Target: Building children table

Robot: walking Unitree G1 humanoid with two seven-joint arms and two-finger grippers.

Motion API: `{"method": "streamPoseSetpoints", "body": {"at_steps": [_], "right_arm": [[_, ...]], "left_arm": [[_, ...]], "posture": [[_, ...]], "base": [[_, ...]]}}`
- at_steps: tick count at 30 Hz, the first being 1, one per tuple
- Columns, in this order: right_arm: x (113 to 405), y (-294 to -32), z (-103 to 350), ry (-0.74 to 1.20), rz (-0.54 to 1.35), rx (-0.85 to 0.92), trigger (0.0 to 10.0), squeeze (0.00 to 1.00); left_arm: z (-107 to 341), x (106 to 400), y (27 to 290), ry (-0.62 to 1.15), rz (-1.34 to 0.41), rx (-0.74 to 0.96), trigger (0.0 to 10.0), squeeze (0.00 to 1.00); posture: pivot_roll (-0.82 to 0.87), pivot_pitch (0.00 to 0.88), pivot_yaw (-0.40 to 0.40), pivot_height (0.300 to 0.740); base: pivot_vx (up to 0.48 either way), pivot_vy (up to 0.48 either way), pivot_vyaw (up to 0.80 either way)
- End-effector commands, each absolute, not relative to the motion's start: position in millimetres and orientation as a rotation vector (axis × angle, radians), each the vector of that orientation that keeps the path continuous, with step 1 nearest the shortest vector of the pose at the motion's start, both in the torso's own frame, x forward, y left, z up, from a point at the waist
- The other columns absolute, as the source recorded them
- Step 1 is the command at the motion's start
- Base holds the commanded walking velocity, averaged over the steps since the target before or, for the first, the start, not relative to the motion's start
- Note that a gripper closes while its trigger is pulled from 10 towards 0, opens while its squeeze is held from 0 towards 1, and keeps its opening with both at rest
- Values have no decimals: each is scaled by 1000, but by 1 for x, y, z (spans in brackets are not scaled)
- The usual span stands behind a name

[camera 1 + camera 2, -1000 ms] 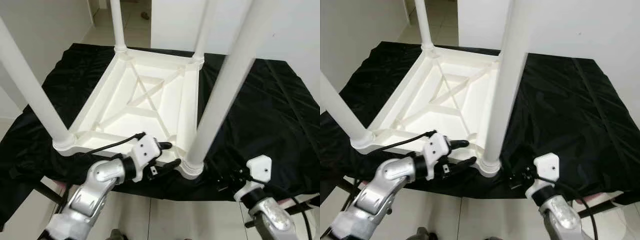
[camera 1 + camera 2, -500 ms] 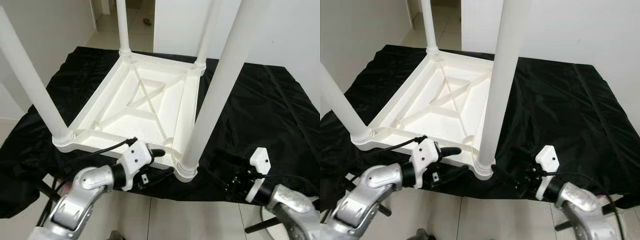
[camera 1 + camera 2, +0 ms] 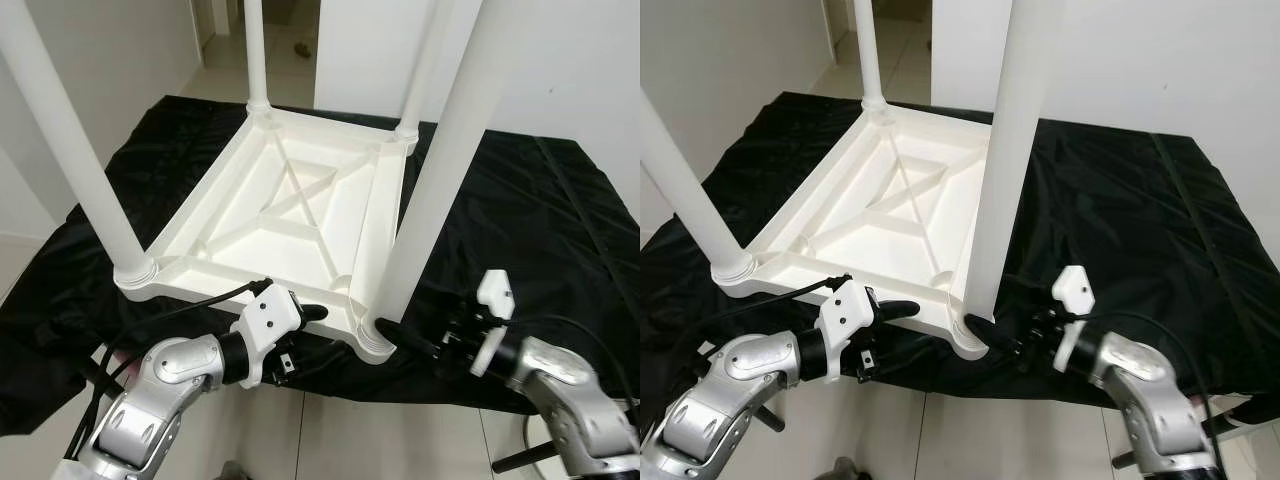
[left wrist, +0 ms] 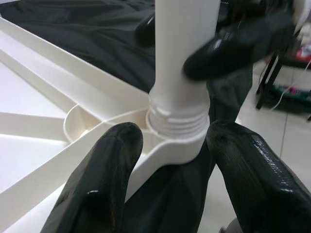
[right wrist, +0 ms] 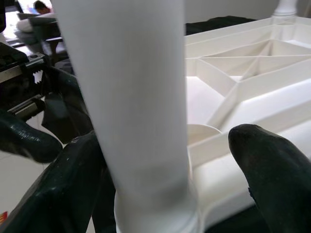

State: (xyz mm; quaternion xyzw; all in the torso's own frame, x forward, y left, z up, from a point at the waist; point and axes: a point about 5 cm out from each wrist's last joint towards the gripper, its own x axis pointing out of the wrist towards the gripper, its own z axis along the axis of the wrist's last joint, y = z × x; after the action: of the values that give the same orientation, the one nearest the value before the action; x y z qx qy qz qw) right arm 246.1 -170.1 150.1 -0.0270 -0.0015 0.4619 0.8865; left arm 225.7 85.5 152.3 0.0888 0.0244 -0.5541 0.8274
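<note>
Fingers of the right gripper now bracket the nearest white plastic leg [image 3: 435,170] at its threaded socket. The left gripper [image 3: 305,335], spread wide and holding nothing, sits at the near corner of the upturned white plastic children's table [image 3: 290,215]. The right gripper [image 3: 415,340], a second ago well off to the side, has swung in until its open fingers [image 5: 272,170] straddle the leg without clamping it. That suggests the leg is about to be tightened or checked. Beyond, the table rests upside down on the black-draped desk [image 3: 540,210], all four legs standing upright.
</note>
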Motion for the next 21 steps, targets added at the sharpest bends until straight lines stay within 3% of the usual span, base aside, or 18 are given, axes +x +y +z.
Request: {"method": "streamPoseSetpoints", "body": {"at_steps": [1, 8, 12, 21], "right_arm": [[248, -172, 149, 0, 943, -68, 10000, 0], [270, -158, 140, -27, 871, -18, 10000, 0], [284, -161, 140, -39, 826, -22, 10000, 0], [305, -175, 147, -88, 714, -57, 10000, 0]], "left_arm": [[155, 225, 84, 53, -1179, 185, 10000, 0], [158, 237, 71, 30, -1112, 167, 10000, 0], [163, 248, 61, 24, -1082, 94, 10000, 0], [161, 257, 50, 14, -980, 122, 10000, 0]], "posture": [[20, 46, -41, 740], [26, 59, -46, 740], [32, 56, -42, 740], [25, 44, -41, 740]], "base": [[0, 0, 0], [0, 0, 0], [0, 0, 0], [0, 0, 0]]}}
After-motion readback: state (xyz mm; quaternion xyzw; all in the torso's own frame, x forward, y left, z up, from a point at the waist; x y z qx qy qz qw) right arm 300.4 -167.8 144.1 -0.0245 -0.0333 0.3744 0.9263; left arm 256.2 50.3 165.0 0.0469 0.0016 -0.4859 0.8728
